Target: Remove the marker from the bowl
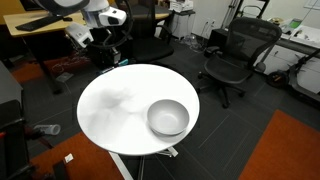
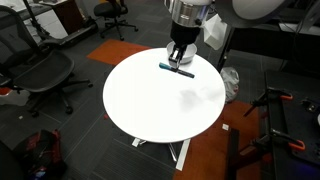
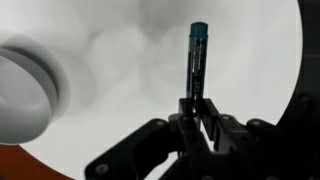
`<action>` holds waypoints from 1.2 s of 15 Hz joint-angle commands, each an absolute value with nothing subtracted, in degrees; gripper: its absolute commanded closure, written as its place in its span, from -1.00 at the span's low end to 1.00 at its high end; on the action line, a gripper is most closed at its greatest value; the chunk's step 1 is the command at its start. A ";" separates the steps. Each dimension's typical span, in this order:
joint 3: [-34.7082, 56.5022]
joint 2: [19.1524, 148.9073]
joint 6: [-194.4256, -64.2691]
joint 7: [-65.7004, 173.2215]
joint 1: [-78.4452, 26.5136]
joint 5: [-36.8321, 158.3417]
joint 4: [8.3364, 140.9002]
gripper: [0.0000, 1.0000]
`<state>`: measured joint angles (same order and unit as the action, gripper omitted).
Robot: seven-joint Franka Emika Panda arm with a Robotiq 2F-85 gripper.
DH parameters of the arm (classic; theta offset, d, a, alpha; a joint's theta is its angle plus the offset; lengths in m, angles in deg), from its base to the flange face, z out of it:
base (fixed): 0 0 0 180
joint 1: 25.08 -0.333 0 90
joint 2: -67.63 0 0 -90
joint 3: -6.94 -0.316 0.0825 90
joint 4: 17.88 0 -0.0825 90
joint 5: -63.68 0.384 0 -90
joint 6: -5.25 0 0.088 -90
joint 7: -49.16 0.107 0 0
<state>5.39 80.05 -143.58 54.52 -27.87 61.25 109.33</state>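
My gripper point(image 3: 195, 105) is shut on the teal-blue marker point(image 3: 198, 55), whose teal tip points away from the fingers. In an exterior view the gripper point(image 2: 180, 60) holds the marker point(image 2: 177, 68) level, just above the far edge of the white round table point(image 2: 150, 105). The grey bowl point(image 1: 168, 118) stands empty at the table's near right part, well away from the gripper point(image 1: 106, 45). In the wrist view the bowl point(image 3: 25, 90) is a blur at the left edge. The bowl shows in the exterior view with the marker.
Black office chairs point(image 1: 232, 55) point(image 2: 45, 72) stand around the table. A desk point(image 1: 40, 30) is behind the arm. An orange rug point(image 1: 285, 150) lies on the floor. Tripod legs point(image 2: 275, 105) stand by the table.
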 commanded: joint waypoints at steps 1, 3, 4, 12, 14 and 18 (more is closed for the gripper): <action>2.65 82.02 -145.32 43.51 -26.57 65.01 109.05 0.91; 1.59 83.97 -145.13 38.40 -26.43 65.63 107.98 0.91; 1.37 84.90 -145.31 36.58 -26.47 65.07 107.64 0.91; -2.11 92.17 -146.28 26.55 -25.47 64.43 104.56 0.91; -2.82 93.63 -146.10 25.40 -25.15 64.54 104.02 0.91; -4.02 96.13 -146.03 24.52 -24.88 64.43 103.30 0.91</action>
